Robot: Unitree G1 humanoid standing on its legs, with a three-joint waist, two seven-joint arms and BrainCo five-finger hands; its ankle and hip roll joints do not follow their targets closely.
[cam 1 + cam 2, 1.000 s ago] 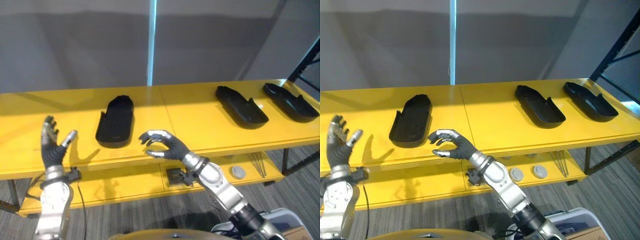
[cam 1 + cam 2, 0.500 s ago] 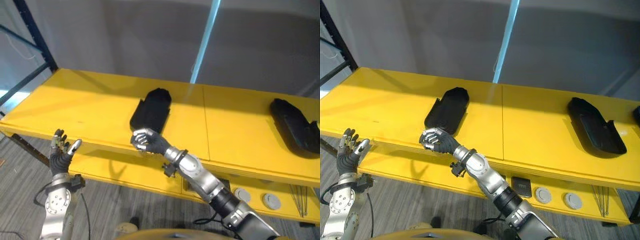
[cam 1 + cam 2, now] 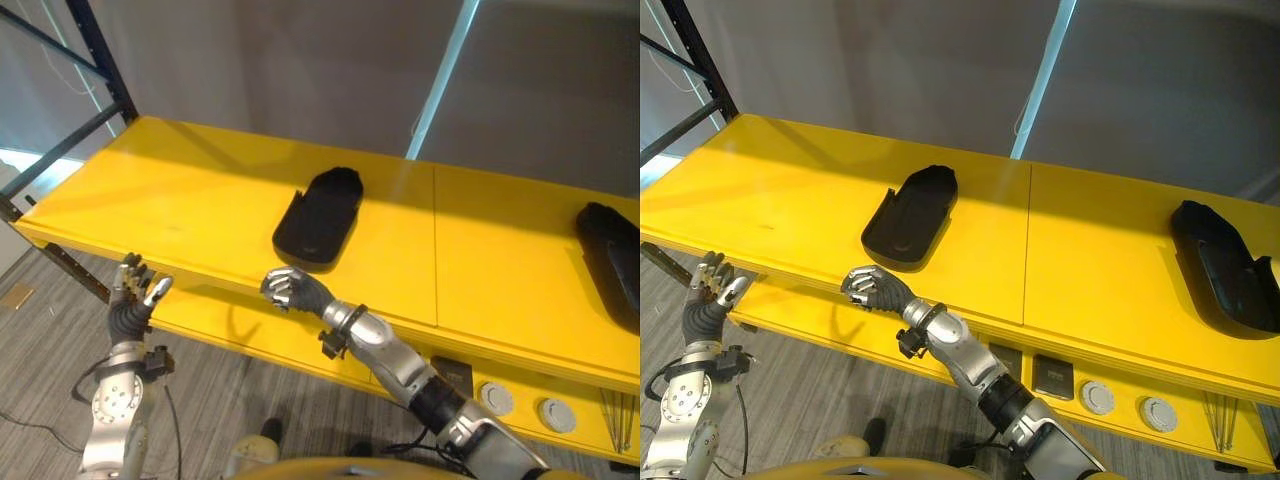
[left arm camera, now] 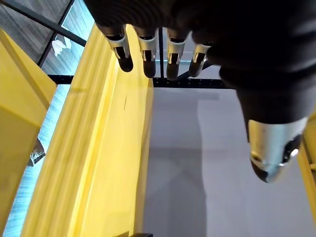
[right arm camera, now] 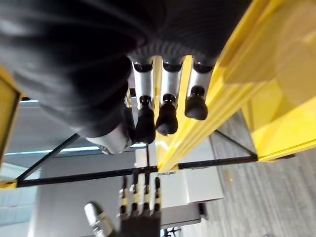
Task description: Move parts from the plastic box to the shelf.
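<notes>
You're between parts: the black moulded plastic part point(image 3: 318, 218) already lies near the yellow shelf's point(image 3: 200, 200) front edge, your right hand point(image 3: 290, 290) hangs clenched and empty off that edge, left hand point(image 3: 133, 300) relaxed, so next fetch another.

Two silver-grey arms of rounded metal segments with a soft sheen. Right arm point(image 3: 400, 362), below the front edge of the yellow shelf point(image 3: 200, 215): bright silver forearm, a black clamp-like collar with a small block at the wrist, and a darker black section towards the elbow. Left arm point(image 3: 108, 425), off that shelf's left end: silver forearm with a round disc face and a black bracket at the wrist. Left hand point(image 3: 131, 303) and right hand point(image 3: 296, 291): dark ribbed cover over back and wrist. Silver fingers point(image 4: 146, 49) with small black marks, ending in dark rounded tips. Thumb point(image 4: 272, 148) a silver capsule, dark at the tip.
</notes>
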